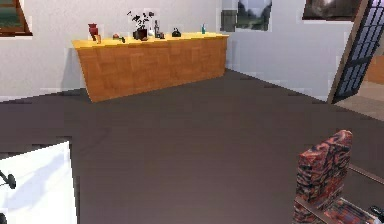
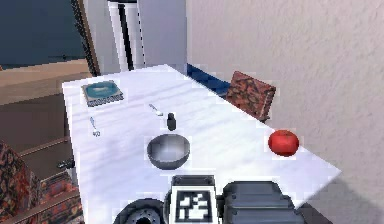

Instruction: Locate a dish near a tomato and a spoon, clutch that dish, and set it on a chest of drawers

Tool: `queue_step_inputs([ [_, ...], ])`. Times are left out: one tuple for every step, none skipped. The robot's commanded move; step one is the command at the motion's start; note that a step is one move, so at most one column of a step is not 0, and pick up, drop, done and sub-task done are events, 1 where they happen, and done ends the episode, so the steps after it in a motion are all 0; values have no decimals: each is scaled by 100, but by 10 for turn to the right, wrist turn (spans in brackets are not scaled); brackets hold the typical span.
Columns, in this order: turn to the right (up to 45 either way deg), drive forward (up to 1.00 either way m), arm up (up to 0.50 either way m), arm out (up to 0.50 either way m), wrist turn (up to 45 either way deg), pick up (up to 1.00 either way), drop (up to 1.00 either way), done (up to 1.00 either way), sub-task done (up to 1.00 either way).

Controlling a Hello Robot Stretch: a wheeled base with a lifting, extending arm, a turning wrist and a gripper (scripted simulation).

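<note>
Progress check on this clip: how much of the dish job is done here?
Done: the bowl is found, on the white table with the tomato nearby. In hand: the gripper sits at the table's near edge by the bowl; whether it holds anything cannot be told. Left: lifting the bowl and carrying it to the wooden chest.

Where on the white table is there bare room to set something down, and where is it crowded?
Bare tabletop lies between the grey bowl and the tomato, and along the edge beside the patterned chair. It is crowded from the bowl past the small dark object to the greenish tray.
</note>
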Motion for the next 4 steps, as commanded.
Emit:
queue_step_inputs([
  [0, 0, 0, 30, 0, 0, 0, 0, 0],
  [0, 0, 0, 0, 450, 0, 0, 0, 0],
  [0, 0, 0, 0, 450, 0, 0, 0, 0],
  [0, 0, 0, 0, 450, 0, 0, 0, 0],
])
